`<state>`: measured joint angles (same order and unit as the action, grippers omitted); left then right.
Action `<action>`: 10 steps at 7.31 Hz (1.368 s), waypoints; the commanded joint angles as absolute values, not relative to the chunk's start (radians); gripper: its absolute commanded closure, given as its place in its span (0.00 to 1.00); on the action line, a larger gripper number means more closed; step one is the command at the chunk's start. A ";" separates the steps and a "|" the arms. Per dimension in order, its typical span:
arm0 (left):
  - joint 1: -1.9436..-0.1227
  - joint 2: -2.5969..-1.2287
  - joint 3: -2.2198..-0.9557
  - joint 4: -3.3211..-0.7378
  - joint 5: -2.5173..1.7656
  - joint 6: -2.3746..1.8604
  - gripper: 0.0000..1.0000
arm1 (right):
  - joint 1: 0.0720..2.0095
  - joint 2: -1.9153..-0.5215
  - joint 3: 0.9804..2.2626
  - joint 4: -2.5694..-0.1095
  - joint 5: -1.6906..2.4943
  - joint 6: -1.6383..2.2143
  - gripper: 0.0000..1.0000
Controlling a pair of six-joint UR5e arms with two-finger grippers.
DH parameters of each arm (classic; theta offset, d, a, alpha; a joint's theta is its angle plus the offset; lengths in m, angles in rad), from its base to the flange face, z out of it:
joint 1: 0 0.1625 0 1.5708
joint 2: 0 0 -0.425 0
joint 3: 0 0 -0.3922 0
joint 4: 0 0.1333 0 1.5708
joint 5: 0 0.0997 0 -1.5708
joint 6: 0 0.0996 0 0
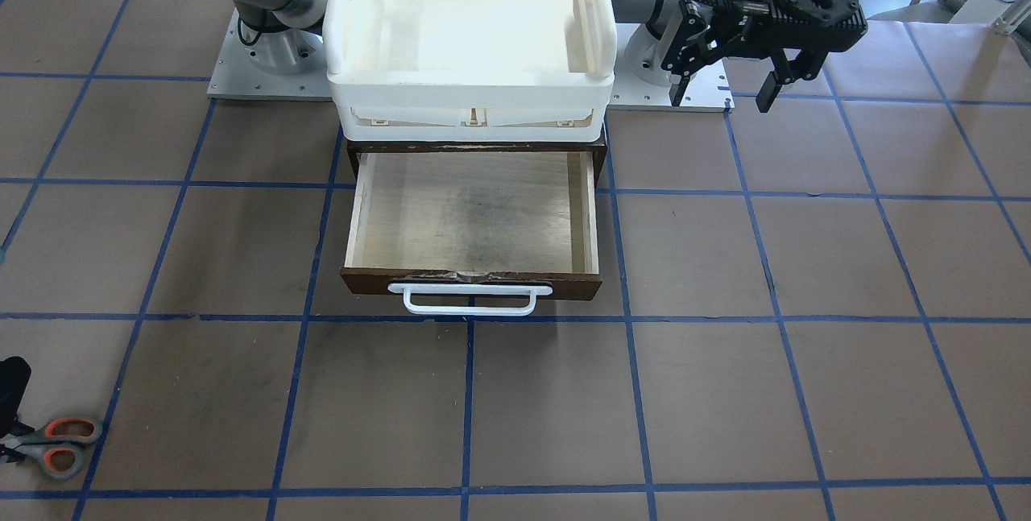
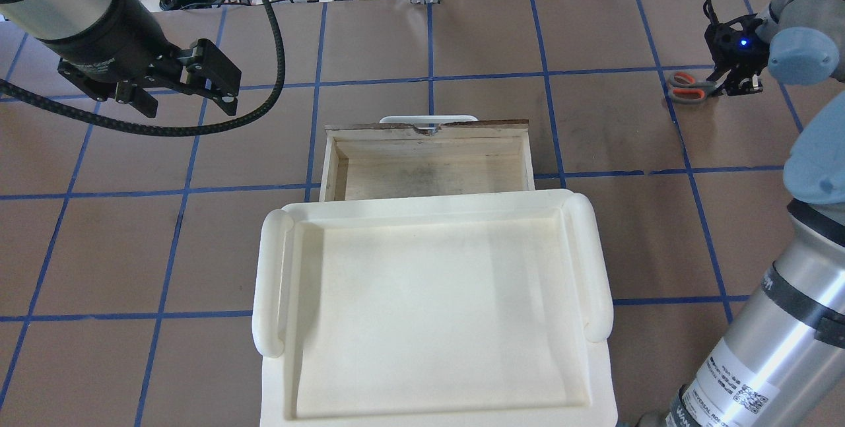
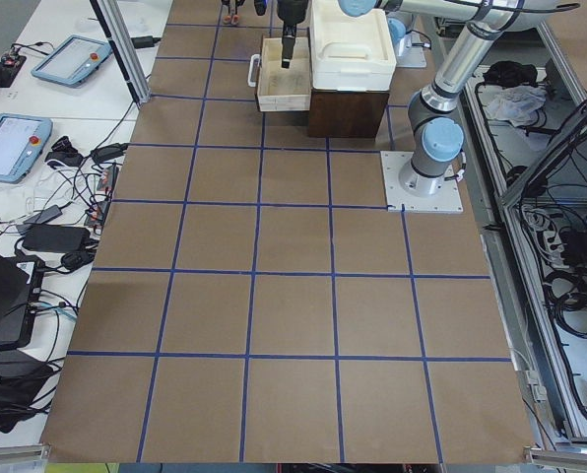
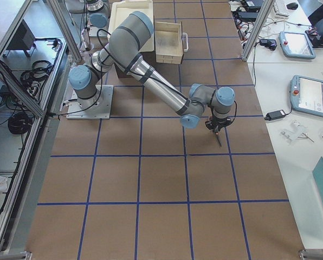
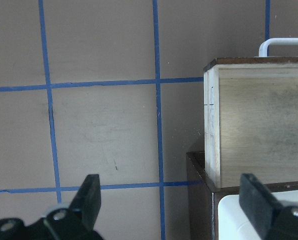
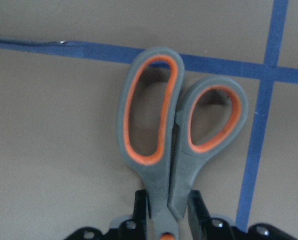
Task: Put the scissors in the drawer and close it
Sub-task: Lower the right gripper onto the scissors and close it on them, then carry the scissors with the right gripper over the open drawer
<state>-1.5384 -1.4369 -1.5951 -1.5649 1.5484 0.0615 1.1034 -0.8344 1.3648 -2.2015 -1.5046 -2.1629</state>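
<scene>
Well apart from the drawer (image 1: 355,219), the scissors (image 6: 164,150) lie flat on the brown counter (image 1: 725,263), out on the robot's right side and toward the far edge from its base. Their blades are shut, and the two grey loops with the orange lining rest at a crossing of the blue tape lines (image 6: 261,130), pointing toward the middle of the counter. The right hand (image 6: 168,210) is down at the scissors. Its two black fingers (image 6: 141,207) are closed in on the narrow stems just below the loops, one on each side, and both touch the grey plastic. The blades stick out from under this hand, so I can see that they lie shut. The drawer is pulled far out of a dark brown cabinet (image 1: 475,147), and its pale wooden inside shows. The white handle (image 1: 471,299) on its front faces away from the robot. A white tray (image 1: 338,22) sits on top of the cabinet. The left hand (image 2: 188,103) hangs in the air on the robot's left side of the drawer, apart from it. Its fingers are spread wide and nothing is between them.
</scene>
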 commanded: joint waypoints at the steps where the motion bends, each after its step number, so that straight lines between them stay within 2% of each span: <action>1: -1.539 -1.434 -1.595 -1.566 1.549 0.061 0.00 | 1.115 -0.870 1.364 -2.165 -1.497 -2.163 1.00; 4: -1.539 -1.433 -1.595 -1.566 1.548 0.061 0.00 | 1.167 -1.000 1.368 -1.980 -1.499 -2.148 1.00; 8: -1.539 -1.428 -1.595 -1.566 1.551 0.061 0.00 | 1.360 -1.182 1.376 -1.761 -1.506 -1.811 1.00; 10: -1.539 -1.420 -1.595 -1.572 1.552 0.061 0.00 | 1.509 -1.227 1.379 -1.717 -1.500 -1.571 1.00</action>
